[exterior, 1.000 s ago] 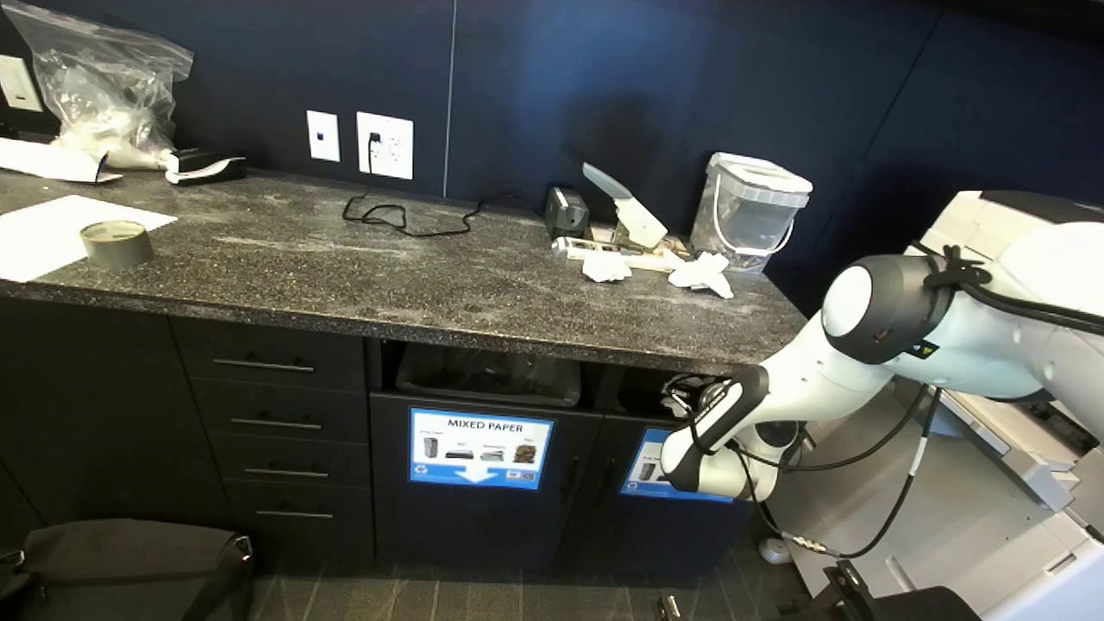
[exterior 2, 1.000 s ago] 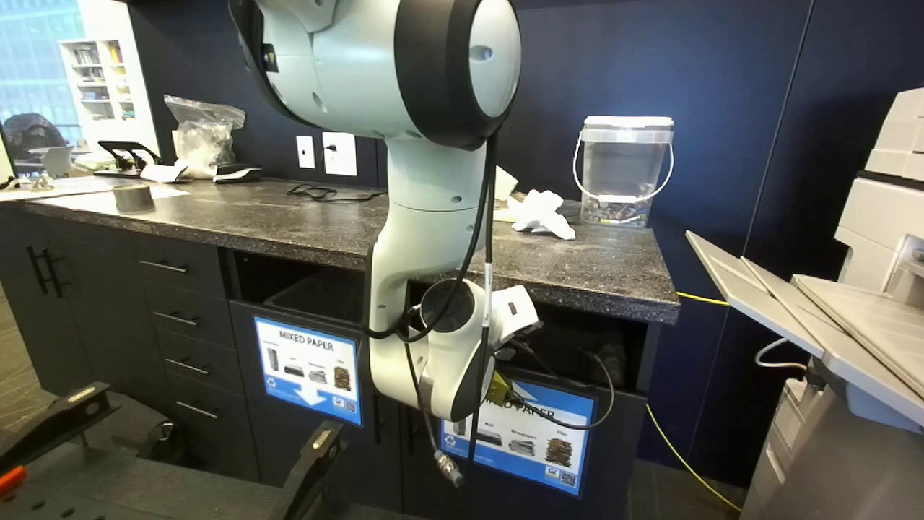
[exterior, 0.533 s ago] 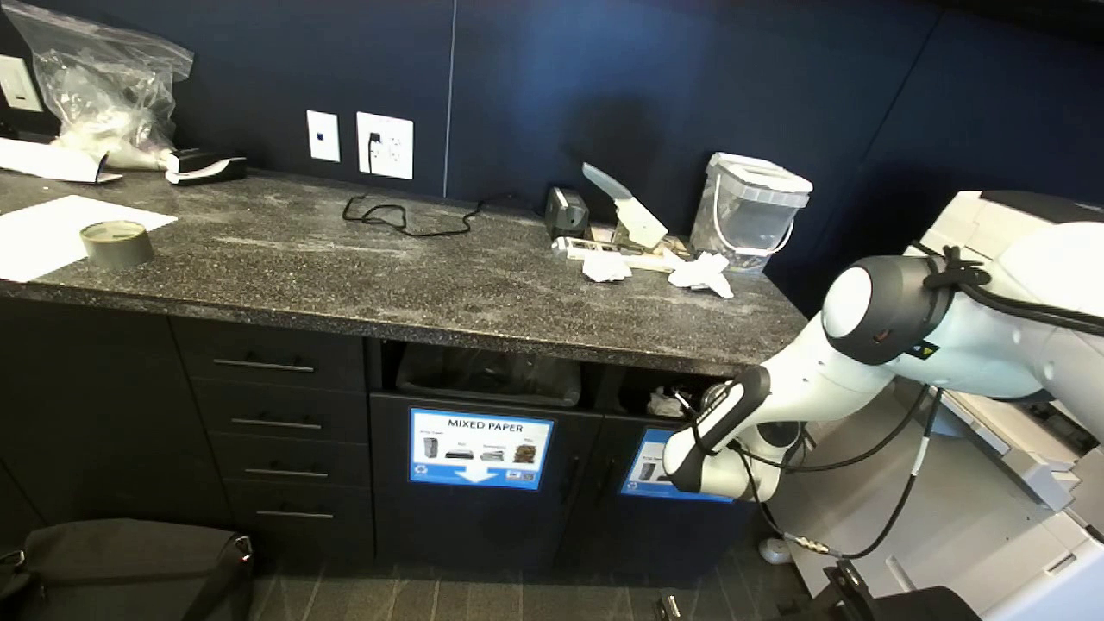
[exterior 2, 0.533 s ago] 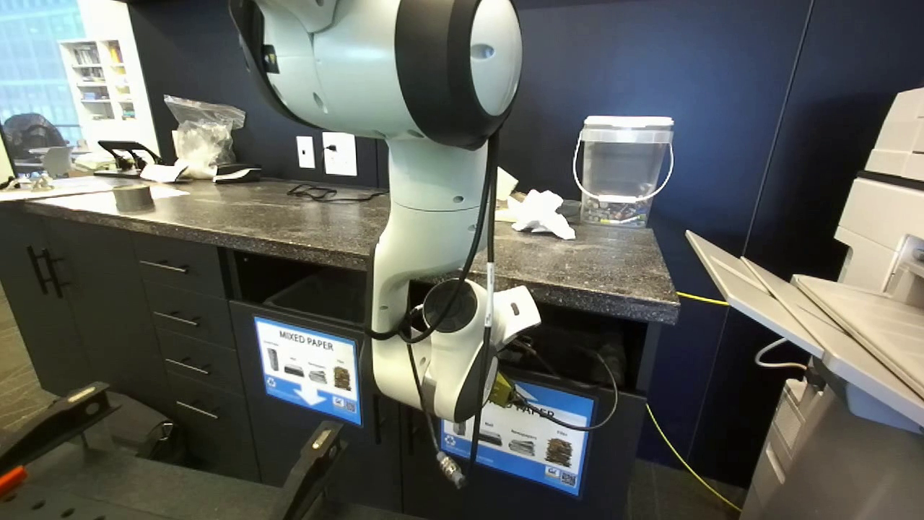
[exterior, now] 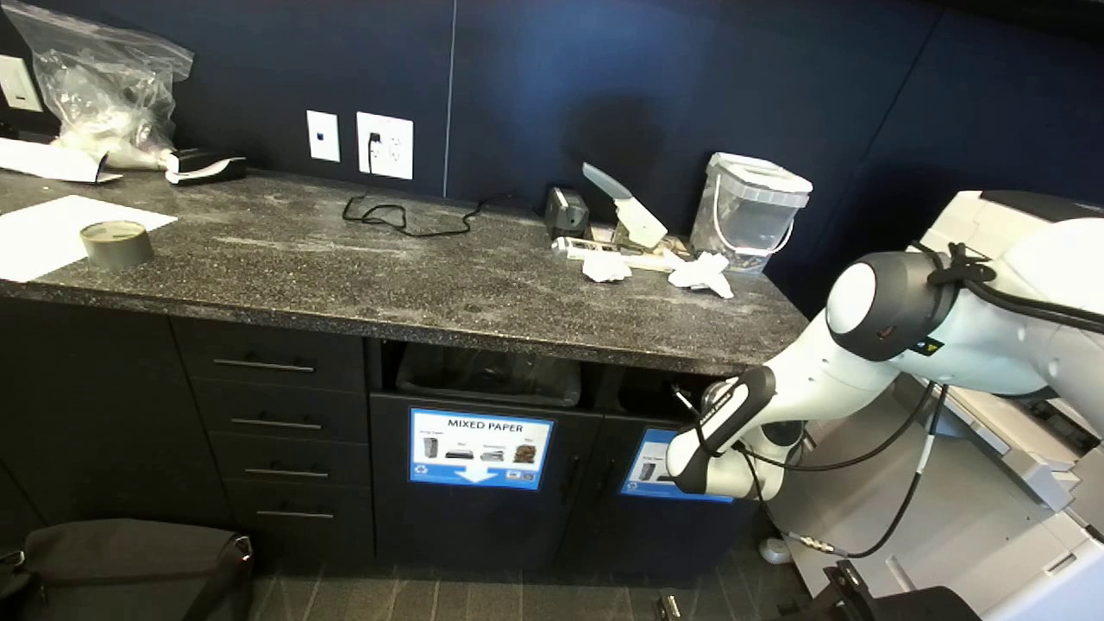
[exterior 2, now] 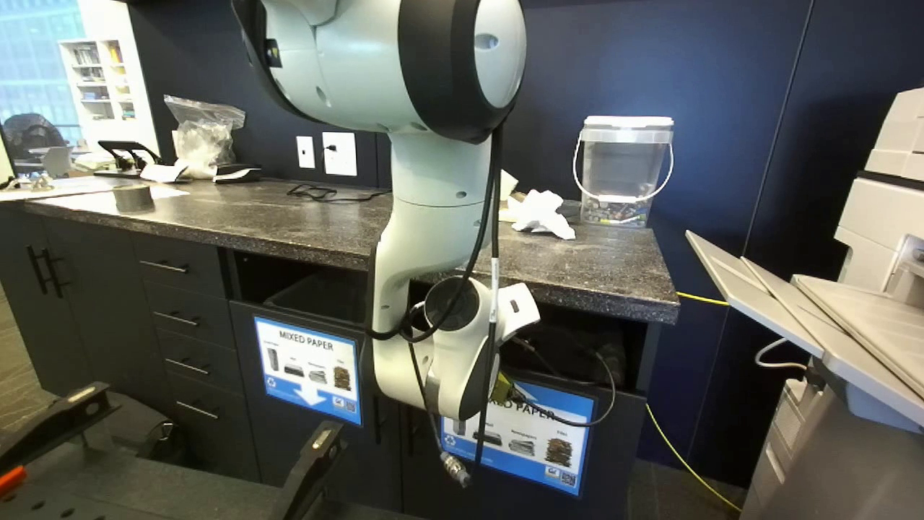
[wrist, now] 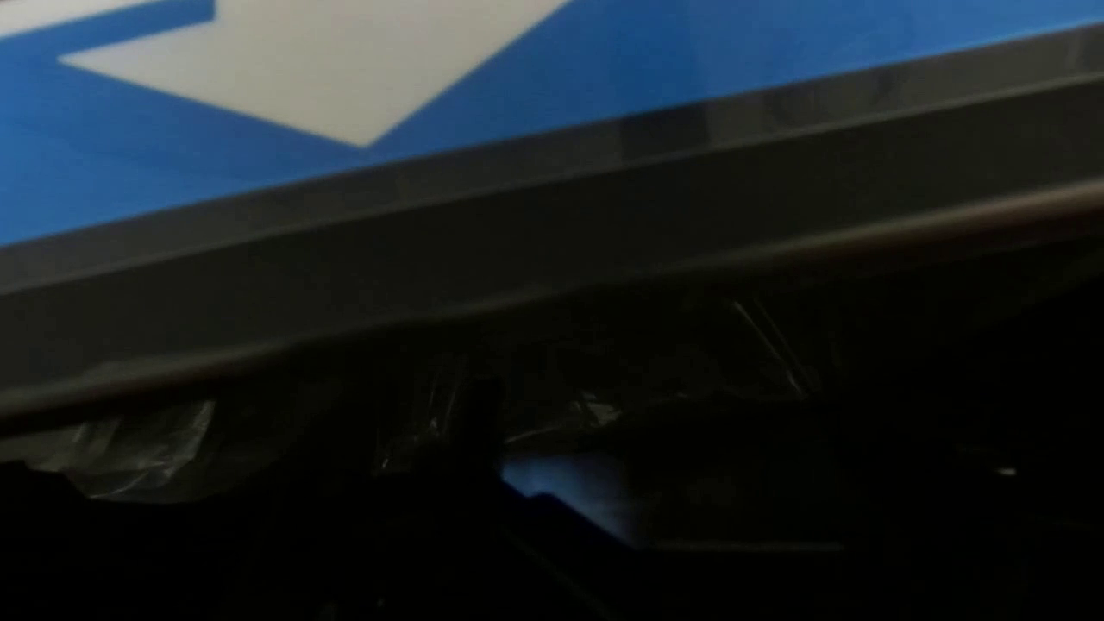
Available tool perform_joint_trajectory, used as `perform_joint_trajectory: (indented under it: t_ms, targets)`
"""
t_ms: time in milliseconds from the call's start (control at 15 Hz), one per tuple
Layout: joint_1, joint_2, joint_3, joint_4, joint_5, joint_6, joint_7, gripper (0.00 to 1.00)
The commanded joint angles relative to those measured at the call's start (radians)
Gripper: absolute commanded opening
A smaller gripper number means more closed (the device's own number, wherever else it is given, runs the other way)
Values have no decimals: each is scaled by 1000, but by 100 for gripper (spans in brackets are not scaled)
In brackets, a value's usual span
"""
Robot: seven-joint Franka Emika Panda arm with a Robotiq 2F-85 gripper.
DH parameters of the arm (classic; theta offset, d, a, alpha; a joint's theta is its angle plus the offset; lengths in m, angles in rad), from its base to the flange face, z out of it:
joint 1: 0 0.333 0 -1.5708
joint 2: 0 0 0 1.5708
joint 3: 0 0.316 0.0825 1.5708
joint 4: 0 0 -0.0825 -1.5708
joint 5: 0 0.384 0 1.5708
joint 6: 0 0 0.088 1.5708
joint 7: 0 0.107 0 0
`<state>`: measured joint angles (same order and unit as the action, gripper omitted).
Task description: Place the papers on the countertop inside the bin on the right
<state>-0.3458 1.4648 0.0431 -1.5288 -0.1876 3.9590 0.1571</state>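
Two crumpled white papers (exterior: 606,266) (exterior: 701,273) lie near the right end of the dark speckled countertop (exterior: 302,267). In an exterior view the larger paper (exterior 2: 541,214) overlaps more white behind it. The bin (exterior 2: 617,440) on the right is a dark cabinet front with a blue label (exterior 2: 530,433) and a slot under the countertop's edge. My arm's wrist (exterior 2: 444,361) hangs at this slot, the gripper's jaws inside and hidden in both exterior views. In the wrist view only a black outline (wrist: 485,423) shows against shiny plastic film; the jaws are lost in the dark.
The slot's lower edge (wrist: 552,250) crosses the wrist view close by. A twin bin (exterior: 483,535) stands to the left. Behind the papers are a clear tub (exterior: 746,211) and a dark block (exterior: 567,212). A pale machine (exterior 2: 801,310) stands at the right.
A white paper that showed in the right bin's slot beside my wrist half a second ago is gone from sight. The arm has shifted very slightly. The papers on the countertop have not moved.
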Motion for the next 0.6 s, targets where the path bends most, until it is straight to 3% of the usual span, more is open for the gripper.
perform_joint_trajectory:
  t_ms: [0,267,533]
  targets:
    - [5,-102,-20,-108,-30,-8,18,100]
    - [7,-231,-37,-266,-55,-90,3,100]
    - [-54,-376,2,-442,-215,-278,-4,100]
